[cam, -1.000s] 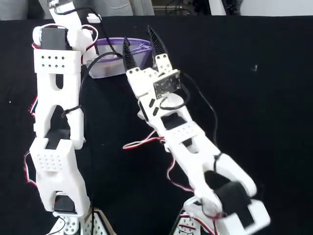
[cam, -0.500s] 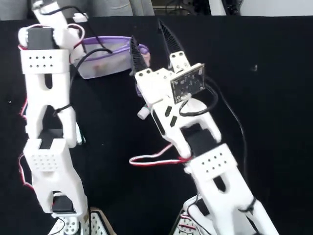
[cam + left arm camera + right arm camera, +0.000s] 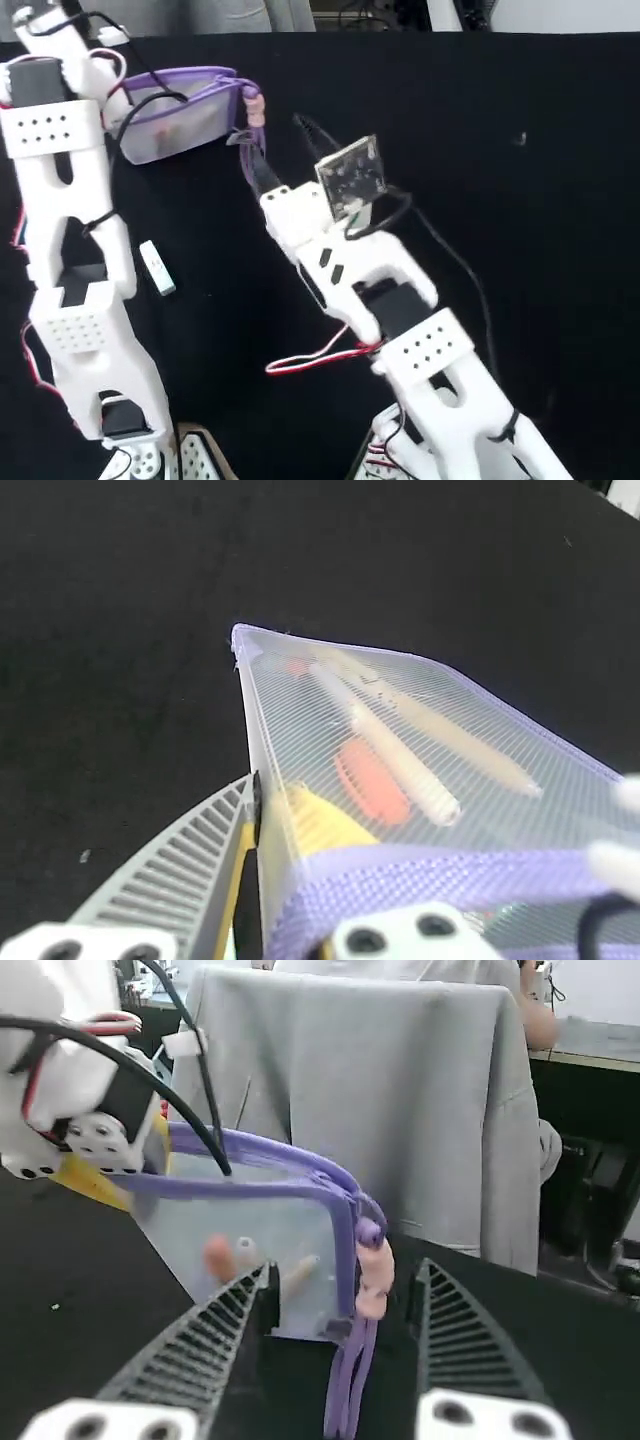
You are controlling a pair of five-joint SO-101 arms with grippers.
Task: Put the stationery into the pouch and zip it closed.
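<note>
My left gripper (image 3: 262,810) is shut on the purple rim of a clear mesh pouch (image 3: 400,750) and holds it up off the black table at the far left (image 3: 175,120). Inside the pouch lie two pale pens (image 3: 390,750) and an orange piece (image 3: 370,780). A pink zipper pull (image 3: 374,1275) with a purple strap (image 3: 348,1390) hangs at the pouch's end (image 3: 256,105). My right gripper (image 3: 345,1268) is open, one finger on each side of the pull without touching it, and sits just right of the pouch (image 3: 272,135).
A small white stick-shaped item (image 3: 157,267) lies on the black table (image 3: 520,250) beside the left arm. The table's far edge (image 3: 420,34) runs just behind the pouch. Cables loop around both arms.
The left arm has swung left and carried the pouch with it. The right gripper drew back a little, now straddling the zipper pull. The white item came into sight.
</note>
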